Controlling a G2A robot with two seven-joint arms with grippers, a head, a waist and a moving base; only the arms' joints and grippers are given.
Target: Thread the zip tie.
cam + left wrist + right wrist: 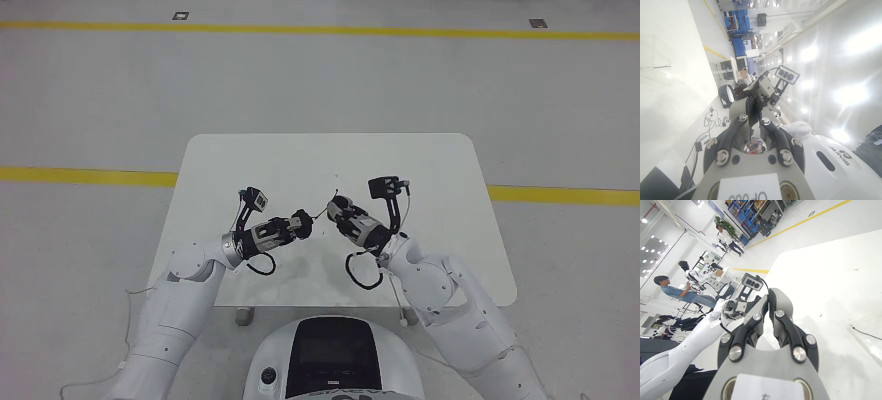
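Left gripper (303,222): is hovering above the middle of the table (420,165) and pointing toward the other arm. Its fingers (741,109) are sitting almost together, pinching a thin dark strip that is running back through the palm. I am taking that strip to be the zip tie.
Zip tie (328,202): is showing as a thin dark line in the air between the two gripper tips. It is slanting away toward the table's far side and is not touching the tabletop.
Right gripper (336,210): is facing the left one tip to tip, just beside it. Its fingers (781,303) are pressing together, and I am not able to tell whether the zip tie is sitting between the pads.
Step in hand: judging by the pose, the arms are lining up the tail of the zip tie with its head. Whether the tail is already entering the slot is too small to tell.
Next move: is probably calling for slow, fine alignment. One arm would be holding its end steady while the other is feeding the tail straight along its own line without twisting, since the slot is accepting it one way only.
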